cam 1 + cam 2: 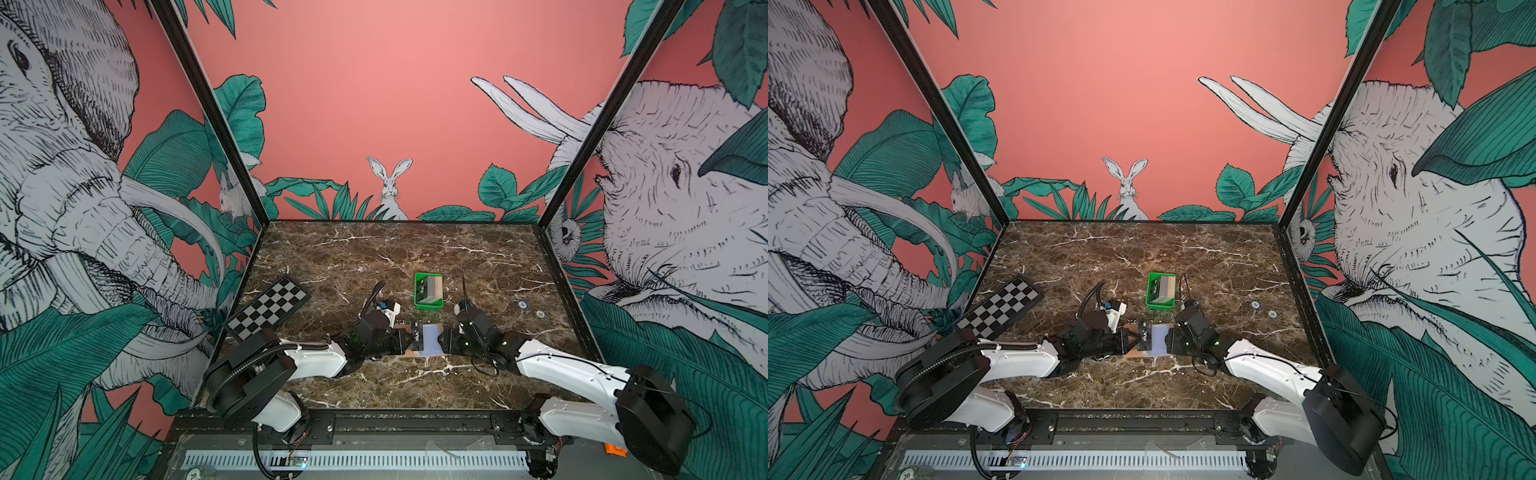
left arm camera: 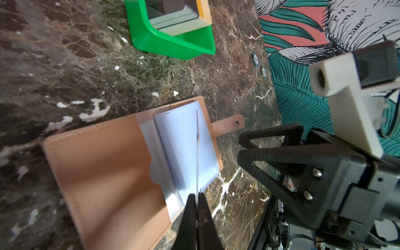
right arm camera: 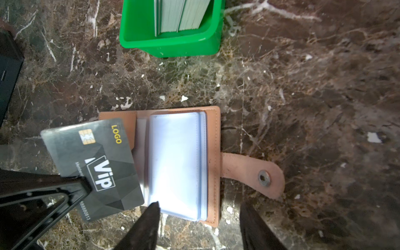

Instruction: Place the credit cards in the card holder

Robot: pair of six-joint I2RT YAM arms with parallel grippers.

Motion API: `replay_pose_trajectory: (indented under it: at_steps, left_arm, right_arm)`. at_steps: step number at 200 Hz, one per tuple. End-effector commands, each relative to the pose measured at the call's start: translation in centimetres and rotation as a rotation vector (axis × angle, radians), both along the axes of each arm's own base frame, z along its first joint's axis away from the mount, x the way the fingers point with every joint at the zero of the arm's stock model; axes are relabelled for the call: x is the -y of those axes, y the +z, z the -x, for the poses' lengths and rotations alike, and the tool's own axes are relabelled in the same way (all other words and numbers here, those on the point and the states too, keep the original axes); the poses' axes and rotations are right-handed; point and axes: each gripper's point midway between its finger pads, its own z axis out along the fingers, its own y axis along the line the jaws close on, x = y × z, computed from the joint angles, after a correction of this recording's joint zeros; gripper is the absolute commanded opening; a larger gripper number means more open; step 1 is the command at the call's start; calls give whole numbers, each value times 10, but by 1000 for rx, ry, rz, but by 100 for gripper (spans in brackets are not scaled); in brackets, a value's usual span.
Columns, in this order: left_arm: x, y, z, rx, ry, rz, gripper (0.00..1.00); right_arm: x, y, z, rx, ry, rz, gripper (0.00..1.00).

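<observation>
The card holder lies open on the marble table, its clear pockets facing up and its strap tab pointing away from the fold. My left gripper is shut on a black "VIP" credit card, holding it over the holder's left half; the left wrist view shows this card edge-on. My right gripper is open, its fingertips on either side of the pockets' near edge. More credit cards stand in the green tray.
The green tray sits just behind the card holder. A black-and-white checkerboard leans at the left edge of the table. Two small round discs lie to the right. Printed walls enclose the table on three sides.
</observation>
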Motion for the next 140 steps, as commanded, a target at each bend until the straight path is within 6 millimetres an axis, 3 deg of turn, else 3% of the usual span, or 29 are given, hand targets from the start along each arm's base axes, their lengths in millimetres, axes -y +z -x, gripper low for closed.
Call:
replay_pose_trajectory:
  at_steps: [1, 56, 90, 140]
  left_arm:
    - [4, 5, -4, 21, -4, -7, 0]
    - [2, 1, -7, 0, 26, -14, 0]
    - [4, 6, -11, -61, 50, 88, 0]
    - [-3, -1, -10, -76, 48, 60, 0]
  right_arm:
    - [0, -3, -2, -3, -16, 14, 50]
    - [-1, -11, -2, -26, -7, 39, 39]
    - [2, -18, -2, -37, -9, 66, 33]
    - [7, -28, 1, -59, -6, 104, 26]
